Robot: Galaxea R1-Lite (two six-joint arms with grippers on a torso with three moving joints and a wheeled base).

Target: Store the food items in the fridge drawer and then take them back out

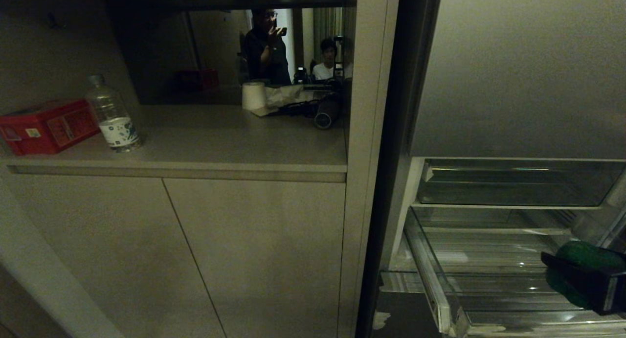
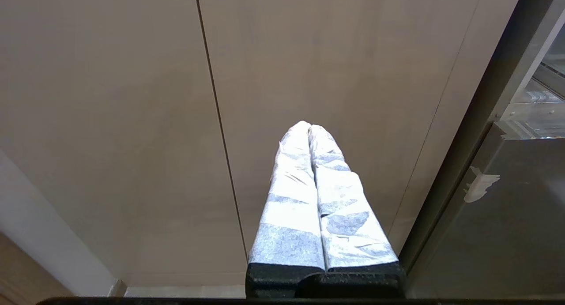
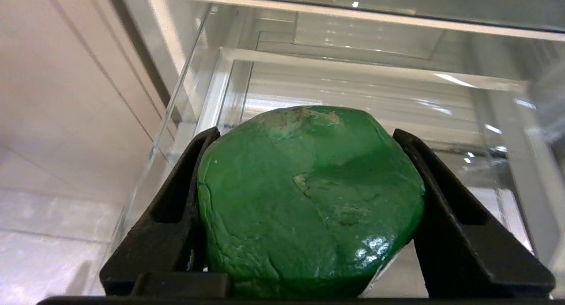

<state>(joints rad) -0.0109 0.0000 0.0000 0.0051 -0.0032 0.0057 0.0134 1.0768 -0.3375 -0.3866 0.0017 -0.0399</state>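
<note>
while a red box (image 1: 46,125) and water bottle (image 1: 112,115) sit on the bench (image 1: 220,142) at left, left hand (image 2: 311,128) pressed together before cabinet doors (image 2: 132,97); right hand (image 3: 304,199) pinches green food item (image 3: 309,194) over pulled-out fridge drawer (image 1: 435,279), far right.

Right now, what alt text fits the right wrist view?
The right claw grips a round green food item between black fingers, above the open clear fridge drawer.
</note>
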